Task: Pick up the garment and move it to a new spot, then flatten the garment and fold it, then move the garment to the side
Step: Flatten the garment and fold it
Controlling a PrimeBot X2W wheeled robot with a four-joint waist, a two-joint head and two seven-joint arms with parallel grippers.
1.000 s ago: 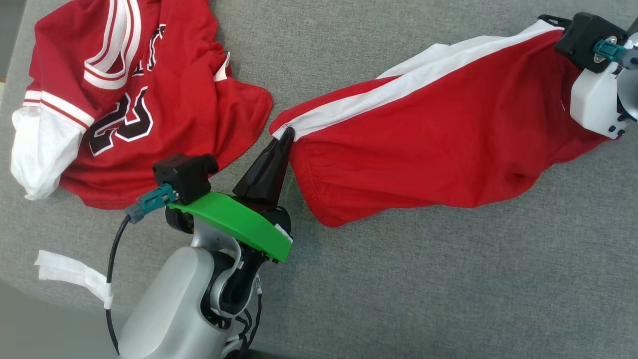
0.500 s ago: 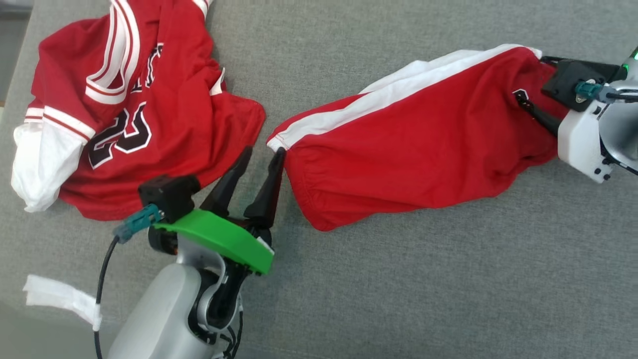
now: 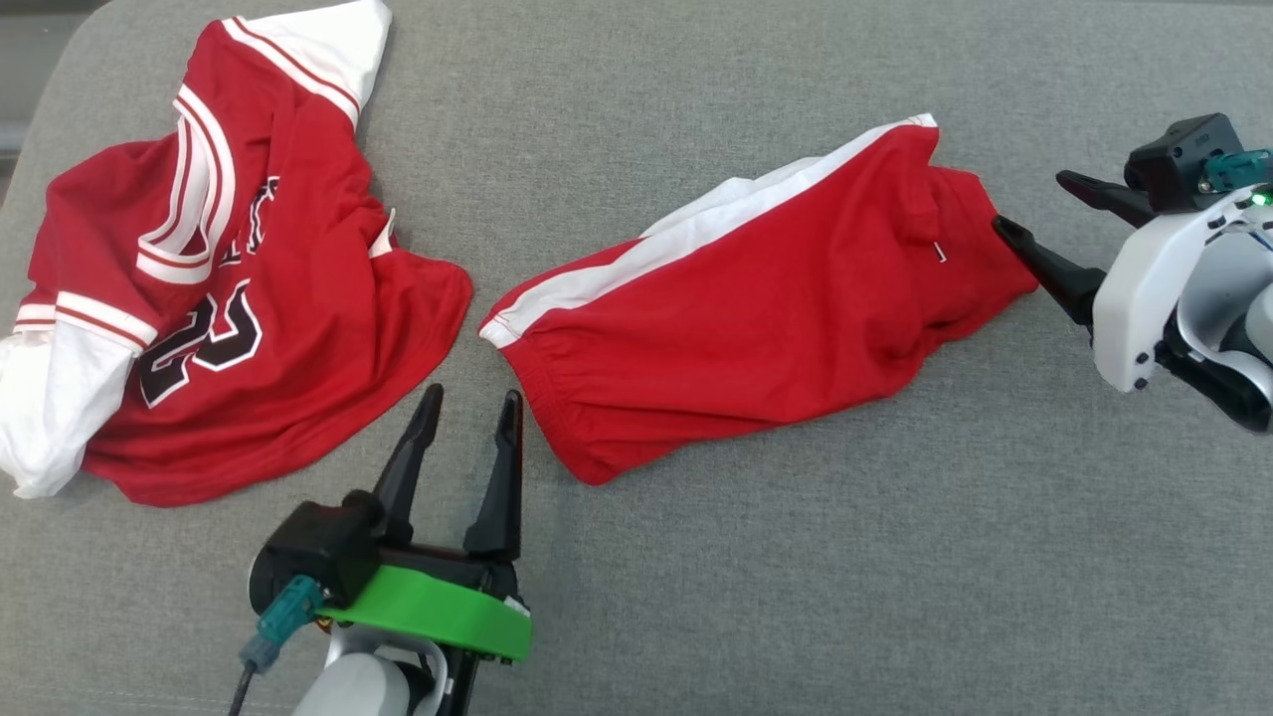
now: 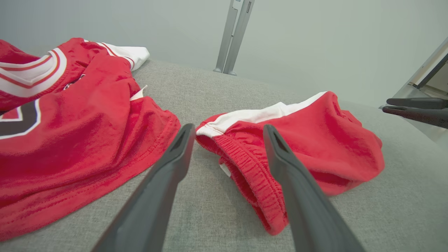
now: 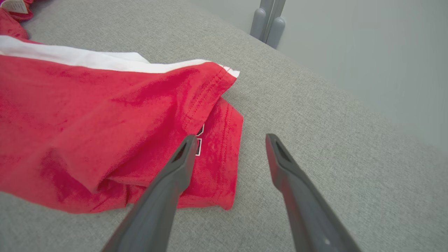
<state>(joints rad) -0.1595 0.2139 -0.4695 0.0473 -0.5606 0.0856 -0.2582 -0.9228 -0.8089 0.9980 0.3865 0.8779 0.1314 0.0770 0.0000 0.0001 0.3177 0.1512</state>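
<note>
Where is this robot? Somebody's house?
Probably a test room, not a home: red shorts and a jersey lie on a grey padded surface, with bare pale walls and a metal post behind.

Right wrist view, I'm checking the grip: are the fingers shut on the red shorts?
No, the right gripper stands open, its fingers spread apart with the red shorts and grey cushion showing between them.

One pair of red shorts [image 3: 756, 308] before me, with a white stripe [image 3: 597, 278] along the far side seam. It lies loose on the grey fabric surface [image 3: 796, 577], set slantwise: gathered elastic waistband [image 3: 542, 408] at my near left, leg hems [image 3: 985, 249] at far right. Not flat. The cloth is rumpled, one leg lapped over the other. A small mark [image 3: 940, 255] sits near the hems.
</note>
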